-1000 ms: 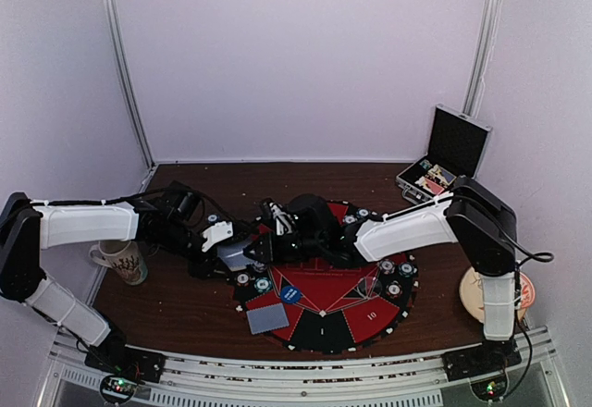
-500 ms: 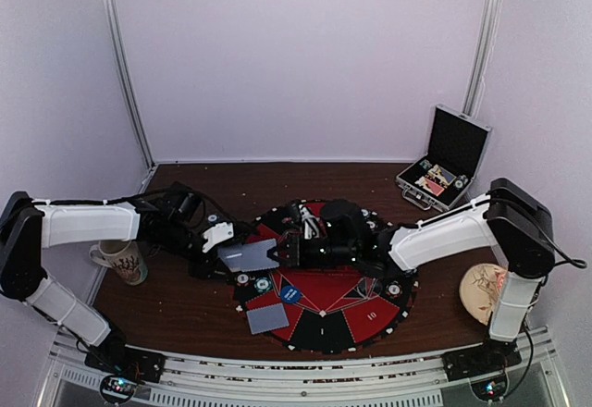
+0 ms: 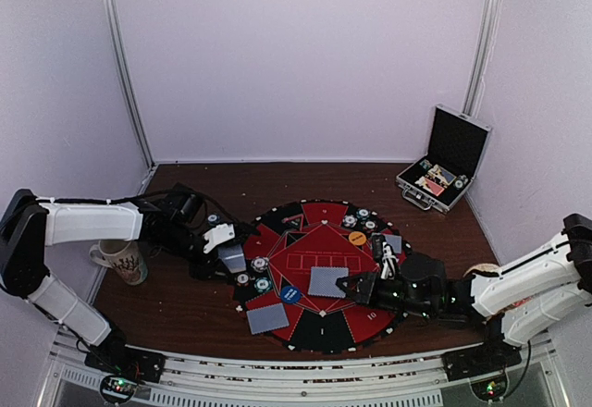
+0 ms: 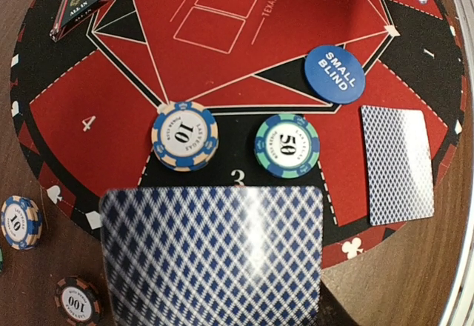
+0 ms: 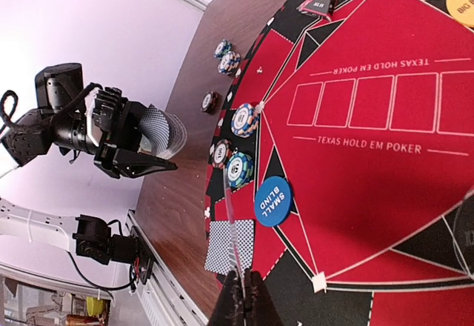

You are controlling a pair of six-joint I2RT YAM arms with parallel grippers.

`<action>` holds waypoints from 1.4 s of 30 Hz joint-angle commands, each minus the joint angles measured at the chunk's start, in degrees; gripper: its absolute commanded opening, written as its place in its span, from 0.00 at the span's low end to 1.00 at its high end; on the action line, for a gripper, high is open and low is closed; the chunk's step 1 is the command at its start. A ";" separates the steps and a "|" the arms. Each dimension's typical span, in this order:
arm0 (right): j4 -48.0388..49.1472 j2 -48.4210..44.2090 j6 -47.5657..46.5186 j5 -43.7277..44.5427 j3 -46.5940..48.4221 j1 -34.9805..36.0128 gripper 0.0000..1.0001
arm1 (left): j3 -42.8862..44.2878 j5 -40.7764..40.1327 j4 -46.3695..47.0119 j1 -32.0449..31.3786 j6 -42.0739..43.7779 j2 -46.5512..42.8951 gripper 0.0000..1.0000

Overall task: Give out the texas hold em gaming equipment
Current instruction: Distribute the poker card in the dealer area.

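Beside one blue button (image 4: pixel 335 75) lie two chips (image 4: pixel 184 135) (image 4: pixel 286 145).

Mat (image 3: pixel 319 250): red/blk wedges, wht lines. Card stack (image 4: pixel 211 255): blue-wht diamond lattice; card (image 3: pixel 328 280) grey-blue. Near-left button (image 4: pixel 335 74) blue, wht text; far-right disc (image 3: pixel 357 238) orange. 50 chip (image 4: pixel 286 145) teal/navy-edged.

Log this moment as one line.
left gripper: shut on card deck | right gripper: shut on single card | card position: over poker mat

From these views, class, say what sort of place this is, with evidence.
Probably a robot test booth: plain white walls enclose a wooden table bearing a poker mat, robot arms mounted alongside.
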 commanded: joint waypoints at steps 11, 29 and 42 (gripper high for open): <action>-11.88 -12.46 14.88 23.32 -7.95 15.27 0.00 | 2.28 -0.44 1.78 2.09 -2.47 1.50 0.36; -27.32 -18.60 29.33 32.98 -11.41 24.54 0.00 | 2.54 -0.45 2.07 2.78 -2.76 1.54 0.36; -37.68 -18.87 33.95 34.17 -11.80 24.63 0.00 | 2.59 -0.38 2.15 2.76 -2.70 1.90 0.36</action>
